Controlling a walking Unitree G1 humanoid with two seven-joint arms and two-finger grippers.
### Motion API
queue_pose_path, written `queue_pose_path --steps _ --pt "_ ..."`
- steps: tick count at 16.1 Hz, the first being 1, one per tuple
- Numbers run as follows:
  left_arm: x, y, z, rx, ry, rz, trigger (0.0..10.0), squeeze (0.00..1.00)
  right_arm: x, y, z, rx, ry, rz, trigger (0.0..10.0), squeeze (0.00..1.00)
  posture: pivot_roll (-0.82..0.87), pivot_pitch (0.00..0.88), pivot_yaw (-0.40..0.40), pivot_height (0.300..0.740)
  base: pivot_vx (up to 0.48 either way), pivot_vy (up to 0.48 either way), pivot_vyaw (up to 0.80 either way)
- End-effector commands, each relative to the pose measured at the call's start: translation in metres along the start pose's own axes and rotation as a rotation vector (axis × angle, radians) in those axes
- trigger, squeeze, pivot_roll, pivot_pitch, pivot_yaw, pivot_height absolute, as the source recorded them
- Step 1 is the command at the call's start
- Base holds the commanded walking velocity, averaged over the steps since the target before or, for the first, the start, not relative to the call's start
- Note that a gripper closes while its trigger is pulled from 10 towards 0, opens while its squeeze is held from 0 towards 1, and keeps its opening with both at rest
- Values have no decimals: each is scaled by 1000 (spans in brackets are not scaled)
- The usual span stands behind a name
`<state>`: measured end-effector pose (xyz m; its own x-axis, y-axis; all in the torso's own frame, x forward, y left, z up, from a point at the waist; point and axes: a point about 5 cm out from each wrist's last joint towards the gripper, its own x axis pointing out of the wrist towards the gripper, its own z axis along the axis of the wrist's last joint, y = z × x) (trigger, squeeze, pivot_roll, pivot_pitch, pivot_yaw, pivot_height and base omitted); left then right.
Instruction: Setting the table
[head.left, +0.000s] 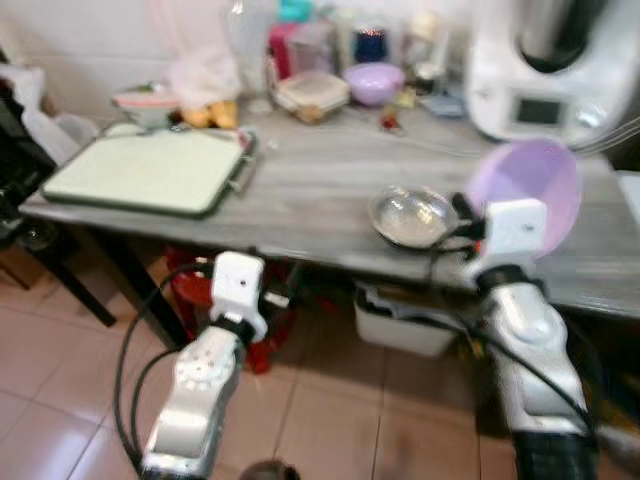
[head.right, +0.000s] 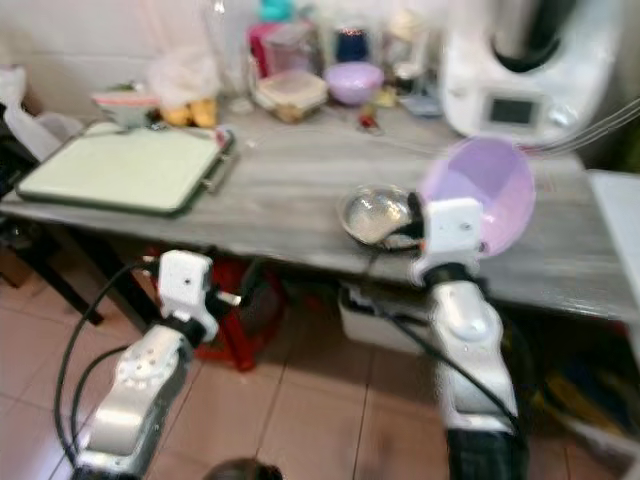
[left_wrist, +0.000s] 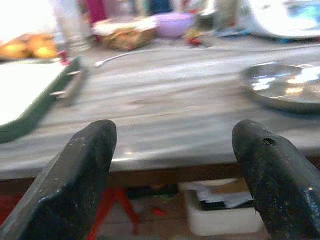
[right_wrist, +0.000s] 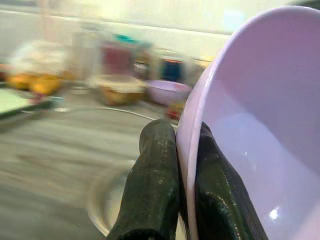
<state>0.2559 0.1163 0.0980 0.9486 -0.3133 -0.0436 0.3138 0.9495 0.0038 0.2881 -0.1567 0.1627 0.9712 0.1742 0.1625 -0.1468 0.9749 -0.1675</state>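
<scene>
My right gripper (right_wrist: 182, 195) is shut on the rim of a lilac plastic bowl (head.left: 528, 192), holding it tilted on edge above the grey table (head.left: 320, 190) near its front right. A shiny metal plate (head.left: 412, 215) lies on the table just to the left of the held bowl. My left gripper (left_wrist: 172, 175) is open with nothing between its fingers (left_wrist: 80, 185), held low in front of the table's front edge. A second lilac bowl (head.left: 374, 82) stands at the back of the table.
A pale green tray (head.left: 150, 170) with a dark rim lies on the table's left. Jars, food containers (head.left: 312, 95) and bags crowd the back edge. A white kitchen machine (head.left: 545, 70) stands at the back right. Under the table are a white box (head.left: 405, 325) and a red stool (head.left: 200, 290).
</scene>
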Motion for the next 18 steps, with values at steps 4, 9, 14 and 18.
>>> queue_pose_path --steps 4,9,14,18 --pt "3 2 6 13 -21 15 10000 0 5 6 6 -32 -32 93 10000 0 -35 0 55 740 480 0 0" --pt "-2 16 2 19 -2 142 10000 0 24 22 13 -114 -79 297 10000 0 -24 17 53 740 192 0 0" --pt "-27 31 -11 19 77 262 10000 0 52 35 10 -188 -32 505 10000 0 33 79 38 740 0 0 0" --pt "-34 34 -8 15 85 255 10000 0 73 42 2 -261 67 666 10000 0 63 100 39 740 0 0 0"
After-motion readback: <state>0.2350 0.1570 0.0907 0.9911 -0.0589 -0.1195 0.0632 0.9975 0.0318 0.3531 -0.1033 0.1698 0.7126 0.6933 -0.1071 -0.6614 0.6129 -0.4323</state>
